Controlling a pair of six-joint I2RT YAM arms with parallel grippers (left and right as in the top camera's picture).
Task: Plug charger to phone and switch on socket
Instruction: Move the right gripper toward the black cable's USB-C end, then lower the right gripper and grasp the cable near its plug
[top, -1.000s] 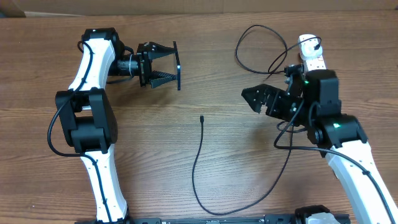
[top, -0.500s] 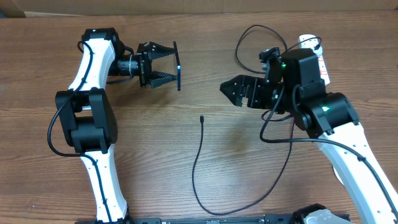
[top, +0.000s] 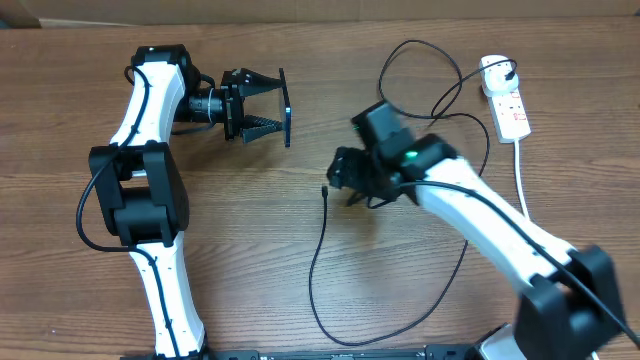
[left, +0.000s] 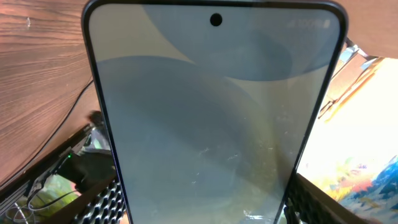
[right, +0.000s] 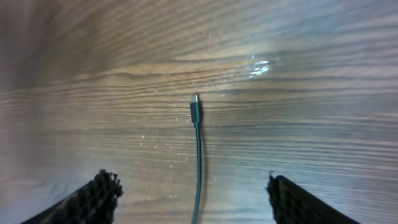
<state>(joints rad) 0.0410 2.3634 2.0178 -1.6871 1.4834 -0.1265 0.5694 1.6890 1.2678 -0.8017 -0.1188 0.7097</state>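
Left jaws: clenched on the phone (left: 211, 112), screen facing the wrist camera.
Right jaws: spread wide, empty, above the charger (right: 195, 111) tip on the tabletop (right: 323, 99).

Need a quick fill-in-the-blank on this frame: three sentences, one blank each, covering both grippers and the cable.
1. The left gripper is shut on the ____.
2. The right gripper hangs over the plug tip of the charger with its jaws ____.
3. The charger's far end, a white adapter, sits in the ____.
Missing words: phone; open; socket.
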